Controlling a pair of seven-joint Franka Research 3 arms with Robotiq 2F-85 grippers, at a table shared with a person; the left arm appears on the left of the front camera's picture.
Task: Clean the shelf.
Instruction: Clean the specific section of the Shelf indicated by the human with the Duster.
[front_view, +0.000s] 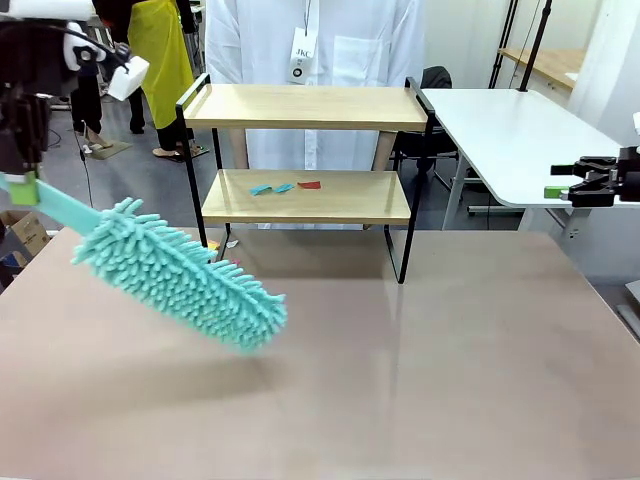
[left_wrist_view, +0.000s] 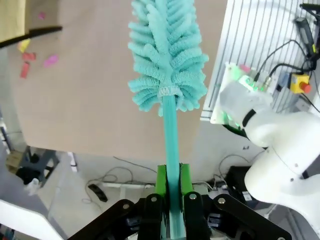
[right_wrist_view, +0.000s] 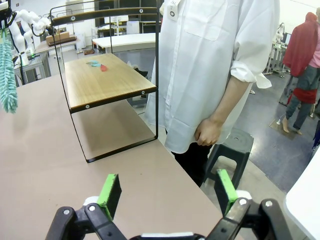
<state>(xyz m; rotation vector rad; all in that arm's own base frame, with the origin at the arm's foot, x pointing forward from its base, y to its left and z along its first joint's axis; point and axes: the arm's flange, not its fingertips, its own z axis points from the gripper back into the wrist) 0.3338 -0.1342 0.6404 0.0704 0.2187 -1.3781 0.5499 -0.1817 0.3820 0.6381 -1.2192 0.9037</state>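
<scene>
The wide matte brown table (front_view: 420, 400) carries the shelf (front_view: 305, 107), a two-tier rack of light wooden boards in a thin black metal frame. It stands at the middle of the table's far edge, with a person in a white shirt (front_view: 310, 40) just behind it.

Over the table's left side hangs a long turquoise duster with a fluffy chenille head (front_view: 180, 275). The head tilts down toward the rack's front left leg and appears to be clear of the tabletop. The left gripper (left_wrist_view: 170, 182) is pressed tight on the duster's flat handle, with a green pad on each side. The right gripper (right_wrist_view: 167, 191) waits off the table's right edge, with its fingers spread wide and nothing between them.

The upper board looks bare. Three small scraps, two teal (front_view: 272, 188) and one red (front_view: 309, 185), still lie near the middle of the lower board. A few more bits, pink (left_wrist_view: 50, 61), red and yellow, sit on the table by the front left leg.

I judge the cleaning unfinished. The lower board has yet to be swept, and the duster is not yet at it.
</scene>
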